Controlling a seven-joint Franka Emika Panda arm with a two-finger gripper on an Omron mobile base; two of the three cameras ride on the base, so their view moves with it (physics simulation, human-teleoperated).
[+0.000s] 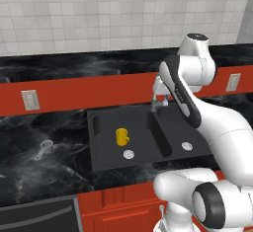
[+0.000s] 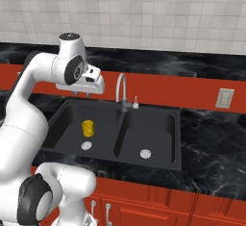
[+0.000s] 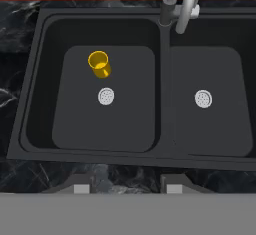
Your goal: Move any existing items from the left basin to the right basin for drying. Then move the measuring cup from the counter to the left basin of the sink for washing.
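- Glossy black marble-patterned table [image 1: 29, 152] runs above red cabinets [image 2: 158, 206], with a pale tiled wall [image 2: 144, 13] behind.
- Nearest in the hand view, the claw [image 3: 125, 186] shows two finger tips standing apart with nothing between them; it is partly open and holds nothing, high above the sink's front rim.
- On the table left of the sink lies the measuring cup [image 1: 45, 147], its thin handle pointing toward the front edge.
- Set into the table, the sink [image 1: 99, 164] has two matte black basins parted by a divider.
- Upright in the left basin [image 3: 80, 124] stands the yellow mug [image 3: 99, 63], just behind the round silver drain [image 3: 105, 96].
- Beside it, the right basin [image 3: 225, 129] holds its own drain [image 3: 203, 99].
- At the back rim, over the divider, rises the grey faucet [image 2: 122, 93].
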